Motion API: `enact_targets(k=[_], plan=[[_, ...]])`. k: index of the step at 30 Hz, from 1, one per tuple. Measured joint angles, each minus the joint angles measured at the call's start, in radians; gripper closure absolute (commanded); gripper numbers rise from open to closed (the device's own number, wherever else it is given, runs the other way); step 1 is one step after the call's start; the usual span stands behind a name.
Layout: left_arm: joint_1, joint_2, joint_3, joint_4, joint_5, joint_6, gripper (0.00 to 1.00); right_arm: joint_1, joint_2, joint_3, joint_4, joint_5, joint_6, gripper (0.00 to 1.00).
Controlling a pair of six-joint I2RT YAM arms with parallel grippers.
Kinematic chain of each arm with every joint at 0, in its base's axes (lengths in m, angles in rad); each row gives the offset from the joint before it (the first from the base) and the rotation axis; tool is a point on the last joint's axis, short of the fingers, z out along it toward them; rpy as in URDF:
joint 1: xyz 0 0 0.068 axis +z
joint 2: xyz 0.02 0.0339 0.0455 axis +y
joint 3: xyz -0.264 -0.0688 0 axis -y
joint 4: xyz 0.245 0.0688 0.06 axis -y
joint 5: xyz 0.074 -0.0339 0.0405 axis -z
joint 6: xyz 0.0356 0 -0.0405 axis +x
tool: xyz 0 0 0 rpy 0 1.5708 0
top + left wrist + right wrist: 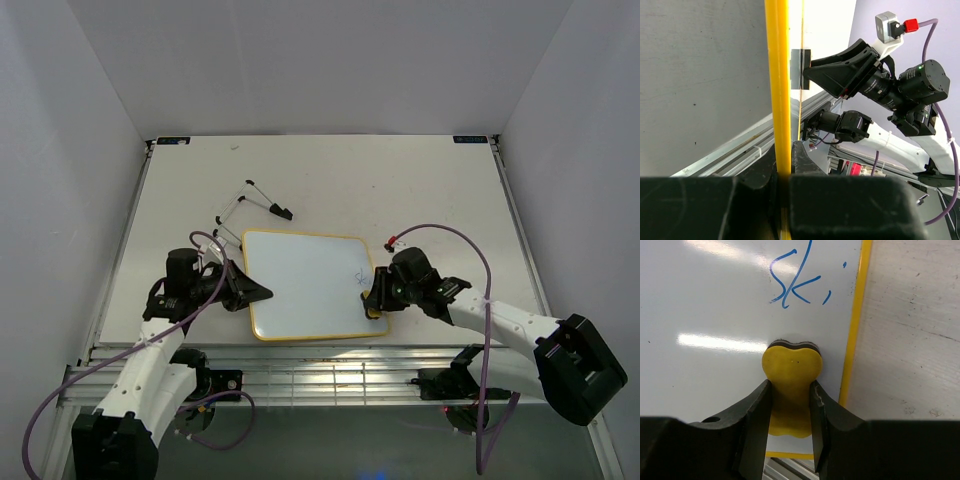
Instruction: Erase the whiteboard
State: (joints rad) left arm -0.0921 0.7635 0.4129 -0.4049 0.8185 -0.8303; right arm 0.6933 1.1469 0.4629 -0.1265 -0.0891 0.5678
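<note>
1. The whiteboard [300, 285] is tilted, with its left side held up off the surface [400, 190], close to its near edge and right between the two arms.
2. Its yellow frame [300, 235] is seen running all round the rounded corners, and lamp glare is caught on the white face.
3. Blue marks [795, 285] are picked out near the board's right side, just inside the frame.
4. And there it is: a small yellow eraser [792, 362] is set against the board's face. It is on the near side of the marks and apart from them, just beside the right frame.
5. The eraser is pinched at its narrow waist by the right tool [790, 390], with one dark finger pressed on each side.
6. Over on the left, the board's left edge is clamped by the left tool [784, 160]. In the left wrist view the yellow frame is seen rising straight up from between the two fingers.
7. Past that edge, the right arm [890, 85] is seen from the left wrist camera, reaching in towards the board's far side.
8. Thin wire pieces with black ends [262, 198] are scattered on the surface beyond the board's far left corner, apart from it.
</note>
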Motion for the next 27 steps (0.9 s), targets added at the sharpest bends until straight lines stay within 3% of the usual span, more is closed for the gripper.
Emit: enact_targets(k=[9,17,20,27], plan=[[0.024,0.032,0.000,0.020,0.048,0.030,1.00,0.016,0.027,0.023,0.009,-0.033,-0.029,0.75],[0.032,0.058,0.000,0.038,0.064,0.045,1.00,0.225,0.156,0.226,0.046,-0.090,-0.041,0.75],[0.032,0.061,-0.001,0.039,0.063,0.043,1.00,0.165,0.198,0.246,0.050,-0.165,-0.059,0.75],[0.031,0.067,-0.001,0.047,0.064,0.040,1.00,-0.111,0.330,0.263,0.050,-0.238,-0.161,0.75]])
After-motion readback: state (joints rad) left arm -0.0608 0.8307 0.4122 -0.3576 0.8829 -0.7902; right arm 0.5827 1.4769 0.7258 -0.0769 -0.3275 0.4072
